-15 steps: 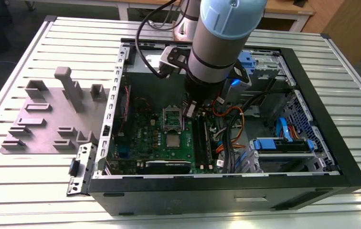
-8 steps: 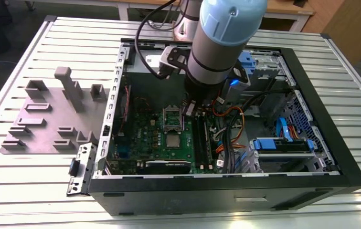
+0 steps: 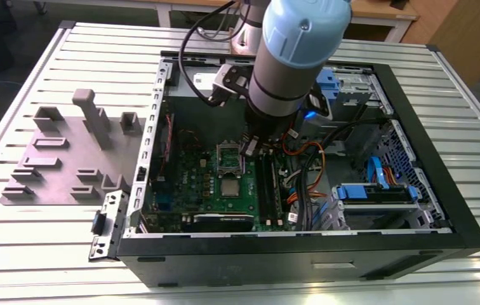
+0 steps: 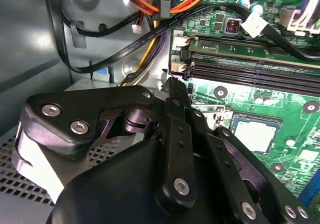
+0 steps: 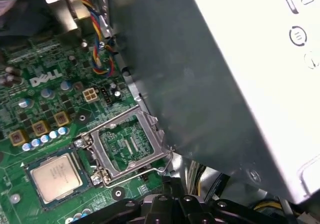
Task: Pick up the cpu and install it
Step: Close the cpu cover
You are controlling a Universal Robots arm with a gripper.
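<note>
Silver-grey and square, the thin flat cpu (image 5: 51, 176) lies seated on the green circuit board (image 3: 223, 184) inside the open black computer case (image 3: 443, 210) on the slatted metal table (image 3: 70, 248), just beside the raised rectangular silver metal bracket frame (image 5: 127, 146). The black robot hand (image 3: 250, 150) hangs above the board, near that frame and apart from the cpu (image 3: 230, 187); it is clenched. Orange and black cables (image 4: 150, 14) run to the right of the frame.
</note>
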